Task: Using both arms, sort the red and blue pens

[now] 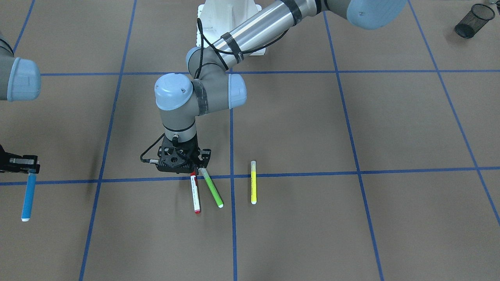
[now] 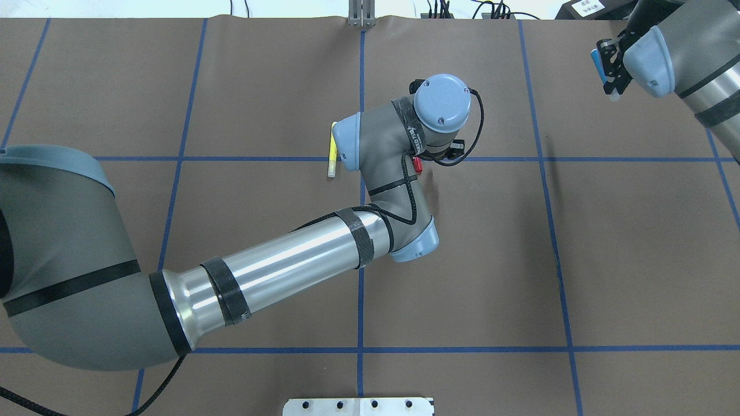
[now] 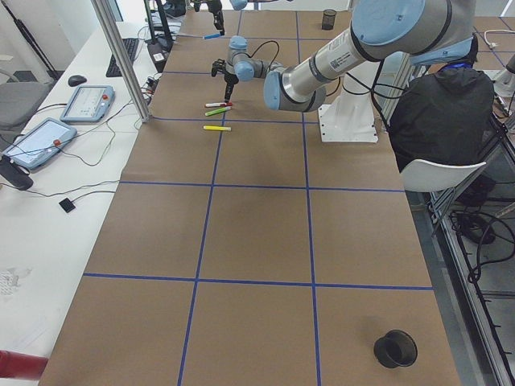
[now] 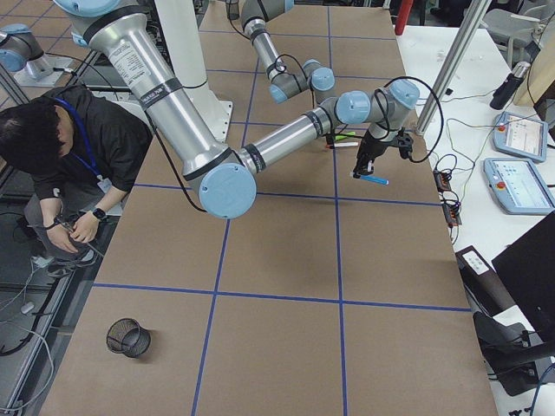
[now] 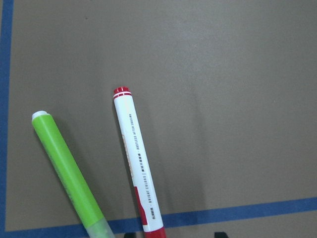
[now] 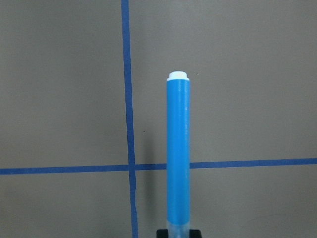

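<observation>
Step in hand, by judgement: pickup of the red pen [image 5: 138, 173] with the left gripper [image 1: 193, 169]. Poised low over the pen's red cap end, right where a blue tape line [image 5: 257, 212] crosses. Fingertips [image 5: 218, 235] barely showing at the bottom edge of the left wrist view, set apart on either side of the cap, closed on nothing. Pen itself flat on the brown table cover [image 1: 312, 234], near the table's middle, white barrel pointing away from the robot.

Just beside it, splayed off at an angle: green highlighter [image 1: 211, 187], nearest at the cap ends, apart wherever visible. Not for sorting.

Next move, as judged: close squarely on the red cap, then lift straight up. Little room on the green side, so no sideways drift, no nudging, no catching both.

Farther along the same tape line, lying alone: yellow highlighter [image 1: 253, 182].

Well apart, out toward the robot's right: right gripper [image 1: 31, 168], clamped on the clear-capped end of the blue pen [image 1: 28, 197]. Seemingly carried off the table, white end outward. Nothing delivered yet, by the look of it.

Count, working outward:
- red pens: one
- green highlighters: one
- yellow highlighters: one
- blue pens: one
- arms: two, one gripper each
- cups: two, namely a black mesh cup [image 1: 473, 20] toward the robot's left end and a second mesh cup [image 4: 127, 336] toward its right end. Possibly the drop-off places; unconfirmed.

Beyond the table: one seated person [image 4: 61, 147].
</observation>
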`<state>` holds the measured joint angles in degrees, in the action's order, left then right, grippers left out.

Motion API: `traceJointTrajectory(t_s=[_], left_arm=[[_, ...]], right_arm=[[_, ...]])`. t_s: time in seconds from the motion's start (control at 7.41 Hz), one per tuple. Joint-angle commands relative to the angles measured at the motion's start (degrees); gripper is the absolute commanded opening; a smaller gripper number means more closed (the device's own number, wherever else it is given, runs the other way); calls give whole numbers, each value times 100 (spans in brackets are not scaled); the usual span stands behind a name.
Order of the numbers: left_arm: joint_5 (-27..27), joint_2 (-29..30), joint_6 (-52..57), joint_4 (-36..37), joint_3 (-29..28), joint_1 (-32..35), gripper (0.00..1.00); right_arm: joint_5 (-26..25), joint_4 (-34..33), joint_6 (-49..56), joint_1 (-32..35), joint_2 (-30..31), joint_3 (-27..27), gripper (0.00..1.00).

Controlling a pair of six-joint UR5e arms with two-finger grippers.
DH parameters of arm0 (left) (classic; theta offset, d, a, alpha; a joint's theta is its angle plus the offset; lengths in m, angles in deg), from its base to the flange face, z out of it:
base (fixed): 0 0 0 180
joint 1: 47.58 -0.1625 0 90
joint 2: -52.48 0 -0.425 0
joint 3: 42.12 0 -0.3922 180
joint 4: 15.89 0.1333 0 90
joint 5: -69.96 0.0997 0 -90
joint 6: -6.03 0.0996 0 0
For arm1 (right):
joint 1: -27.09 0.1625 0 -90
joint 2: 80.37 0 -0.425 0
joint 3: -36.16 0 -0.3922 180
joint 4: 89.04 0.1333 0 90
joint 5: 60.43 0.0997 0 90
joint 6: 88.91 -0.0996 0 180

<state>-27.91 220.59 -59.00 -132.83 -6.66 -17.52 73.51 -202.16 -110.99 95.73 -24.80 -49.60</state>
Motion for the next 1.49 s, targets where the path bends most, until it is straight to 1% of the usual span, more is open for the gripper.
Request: traceJointTrajectory(t_s=[0.0, 0.27, 0.68, 0.81, 0.95, 1.08, 1.35], left_arm=[[-3, -7, -27, -56, -38, 0, 61], [5, -7, -89, -231, -205, -9, 61], [-3, -24, -89, -250, -232, -18, 60], [-3, -33, -89, -250, -232, -18, 56], [-3, -33, -98, -250, -232, -18, 49], [-3, -33, -98, -250, -232, -18, 41], [-3, -42, -98, -250, -232, -26, 38]], right_arm=[[1, -9, -7, 0, -2, -10, 0], [1, 0, -7, 0, -2, -10, 0], [1, 0, -7, -18, -2, -1, 0], [1, 0, -7, -18, -2, -1, 0], [1, 0, -7, -18, -2, -1, 0], [1, 0, -7, -18, -2, -1, 0], [10, 0, -7, -27, -11, -1, 0]])
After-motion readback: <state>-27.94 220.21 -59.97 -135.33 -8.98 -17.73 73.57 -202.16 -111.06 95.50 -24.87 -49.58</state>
